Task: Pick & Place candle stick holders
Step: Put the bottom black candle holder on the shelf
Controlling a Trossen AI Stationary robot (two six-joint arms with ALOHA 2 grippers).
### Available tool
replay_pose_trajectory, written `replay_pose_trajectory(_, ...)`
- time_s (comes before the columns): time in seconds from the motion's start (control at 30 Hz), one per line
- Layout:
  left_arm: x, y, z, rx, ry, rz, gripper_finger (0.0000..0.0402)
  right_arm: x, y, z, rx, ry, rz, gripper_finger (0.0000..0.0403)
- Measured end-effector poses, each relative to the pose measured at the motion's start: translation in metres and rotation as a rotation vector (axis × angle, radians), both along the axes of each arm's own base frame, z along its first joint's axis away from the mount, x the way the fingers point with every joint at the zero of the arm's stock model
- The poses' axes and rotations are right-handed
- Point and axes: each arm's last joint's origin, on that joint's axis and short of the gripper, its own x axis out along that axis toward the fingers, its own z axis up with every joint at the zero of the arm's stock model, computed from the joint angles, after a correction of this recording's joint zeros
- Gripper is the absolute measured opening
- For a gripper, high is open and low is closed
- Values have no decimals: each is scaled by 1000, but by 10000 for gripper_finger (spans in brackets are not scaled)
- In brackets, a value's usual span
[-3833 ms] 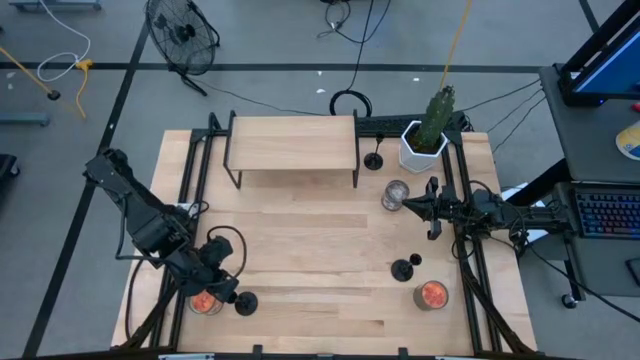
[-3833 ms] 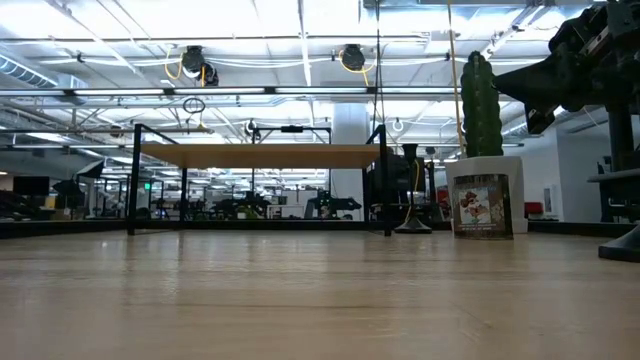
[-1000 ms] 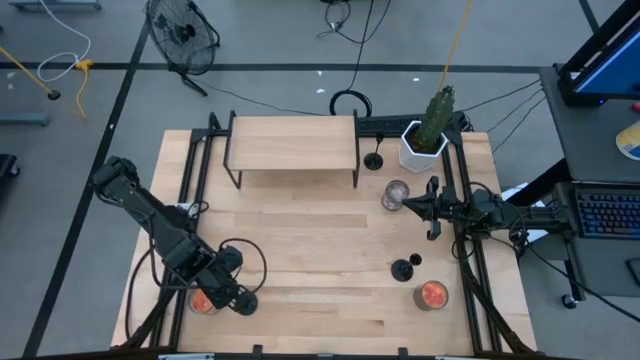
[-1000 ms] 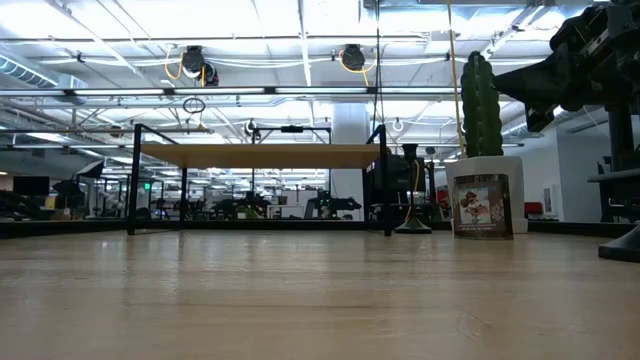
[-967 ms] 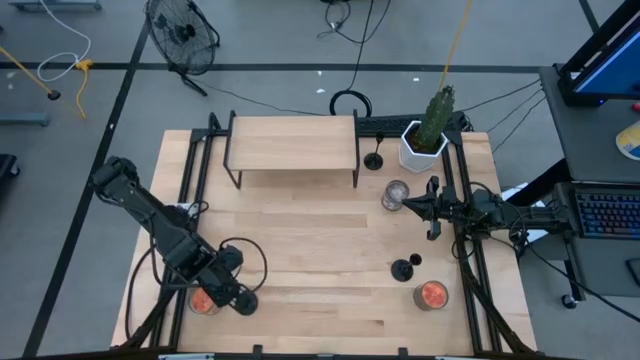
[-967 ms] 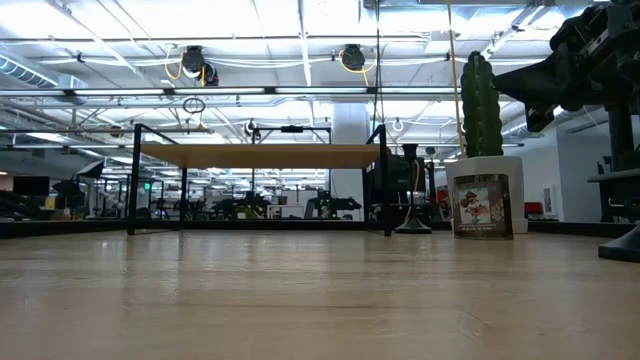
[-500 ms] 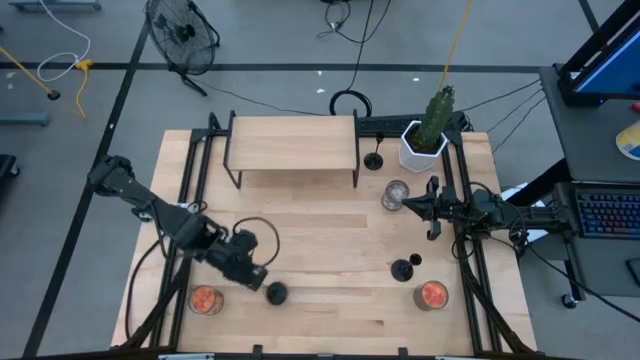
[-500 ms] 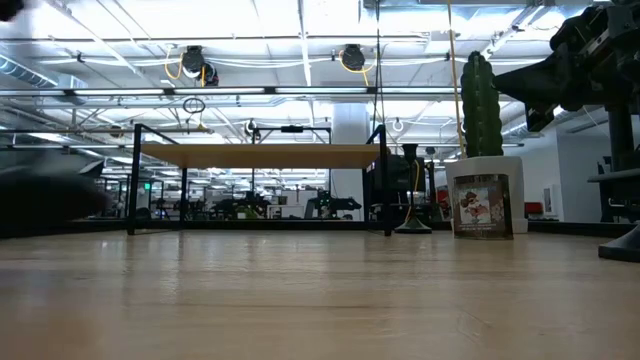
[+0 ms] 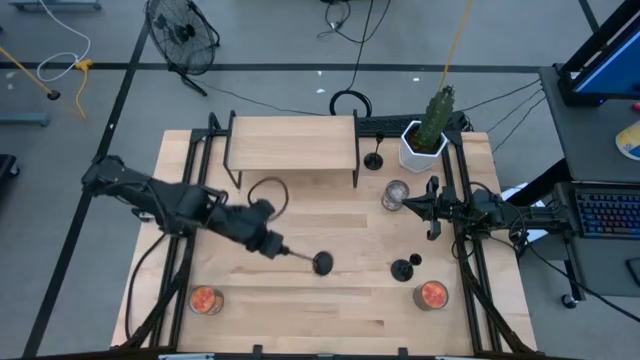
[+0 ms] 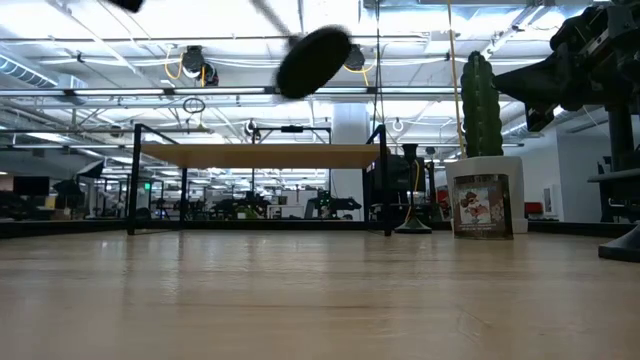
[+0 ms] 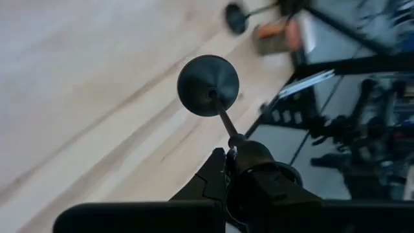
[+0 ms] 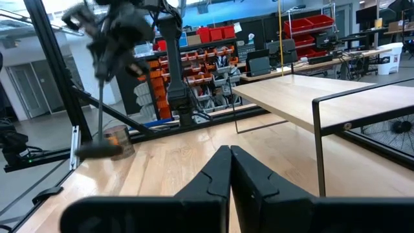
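Three holders on show: one (image 9: 322, 263) hangs in the air over mid-table, the left gripper (image 9: 272, 247) clenched on its stem; one (image 9: 402, 268) stands near the right-hand candle (image 9: 432, 295); one (image 9: 374, 161) beside the cactus pot (image 9: 421, 148). Two candles, the other (image 9: 204, 300) far left. The right gripper (image 9: 408, 204) waits clamped tight by the jar (image 9: 395, 195).

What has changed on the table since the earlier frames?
The left gripper, earlier at the near-left corner beside the orange candle, has lifted one candle stick holder by its stem and swung it toward the table's middle. The right gripper, the other two holders, the shelf and the cactus stayed put.
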Motion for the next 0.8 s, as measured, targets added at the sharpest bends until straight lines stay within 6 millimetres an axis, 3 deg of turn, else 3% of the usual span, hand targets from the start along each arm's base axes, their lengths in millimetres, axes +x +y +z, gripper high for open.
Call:
replay_pose_trajectory(0.17,3,22,32,65,-82,41,19,0,0,0,0,0,0,0)
replay_pose_trajectory(0.3,-4,37,55,140,-47,90,19,0,0,0,0,0,0,0)
replay_pose_trajectory(0.53,-18,62,79,248,37,193,19,0,0,0,0,0,0,0)
replay_pose_trajectory(0.8,-42,104,103,345,120,277,19,0,0,0,2,0,0,0)
